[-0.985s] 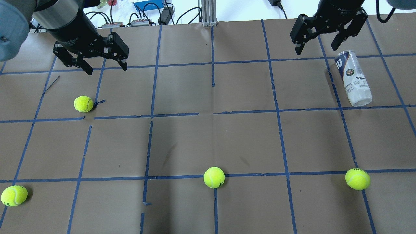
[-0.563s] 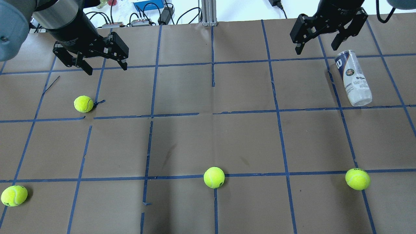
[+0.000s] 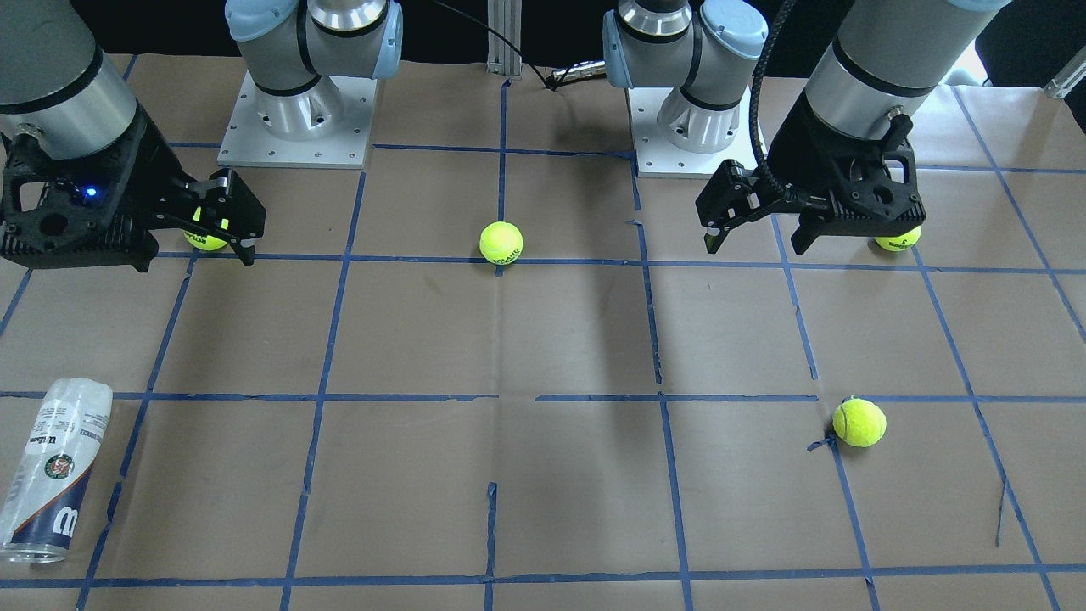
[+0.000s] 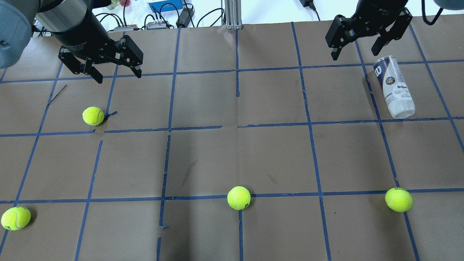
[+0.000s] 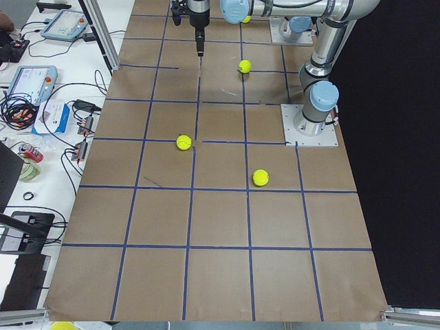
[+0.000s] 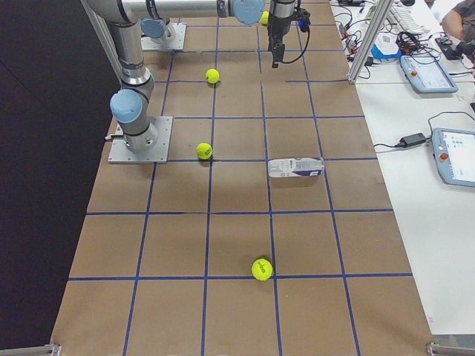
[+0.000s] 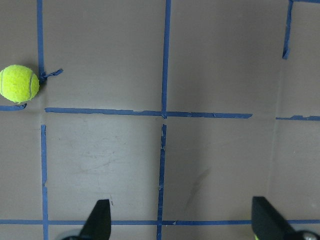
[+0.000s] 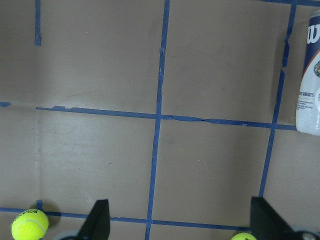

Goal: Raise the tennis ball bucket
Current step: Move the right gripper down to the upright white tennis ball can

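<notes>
The tennis ball bucket [image 4: 394, 87] is a clear can with a white and navy Wilson label. It lies on its side at the far right of the table and looks empty. It also shows in the front view [image 3: 51, 471], the right-side view [image 6: 295, 167] and at the right edge of the right wrist view [image 8: 310, 75]. My right gripper [image 4: 354, 53] is open and empty. It hangs above the table just left of and beyond the can's navy end, apart from it. My left gripper [image 4: 119, 78] is open and empty over the far left.
Several yellow-green tennis balls lie on the brown paper: one near my left gripper [image 4: 93, 116], one at the near middle [image 4: 239, 198], one at the near right [image 4: 398, 199], one at the near left [image 4: 15, 218]. Cables and boxes [image 4: 159, 14] sit beyond the far edge.
My right gripper has shifted slightly right and toward the far edge, still open. The left gripper, the can and the balls have not moved.
</notes>
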Robot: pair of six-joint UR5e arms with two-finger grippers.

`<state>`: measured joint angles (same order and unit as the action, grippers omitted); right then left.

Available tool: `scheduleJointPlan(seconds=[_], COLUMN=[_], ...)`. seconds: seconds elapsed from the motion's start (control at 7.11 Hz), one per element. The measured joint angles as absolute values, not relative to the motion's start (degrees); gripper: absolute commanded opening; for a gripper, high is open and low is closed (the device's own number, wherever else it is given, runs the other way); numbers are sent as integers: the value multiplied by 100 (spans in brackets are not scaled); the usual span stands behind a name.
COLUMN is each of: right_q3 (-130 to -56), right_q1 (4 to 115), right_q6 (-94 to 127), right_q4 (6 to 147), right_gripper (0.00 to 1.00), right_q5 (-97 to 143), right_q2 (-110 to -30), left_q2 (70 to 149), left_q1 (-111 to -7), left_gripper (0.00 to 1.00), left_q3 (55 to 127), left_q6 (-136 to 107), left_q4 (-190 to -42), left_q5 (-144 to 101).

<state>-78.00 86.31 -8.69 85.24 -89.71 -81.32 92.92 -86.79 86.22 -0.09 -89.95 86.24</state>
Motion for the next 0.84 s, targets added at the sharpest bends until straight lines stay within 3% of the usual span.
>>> scheduleJointPlan(seconds=[0.28,0.84], right_q3=[-7654,-6863], right_q1=[8382,7748], right_q6=[-903,-1041], right_q4=[8597,9621], right_gripper=[100,100], right_q5=[-9035,-9806], right_q2=[-7867,-6039], left_q2=[9281,9258], left_q1=[-8640,-8511], left_gripper=[100,100], left_q3=[8628,8631], left_q6=[-9,-9], left_q4=[-9007,-9009], left_q5=[8622,8606])
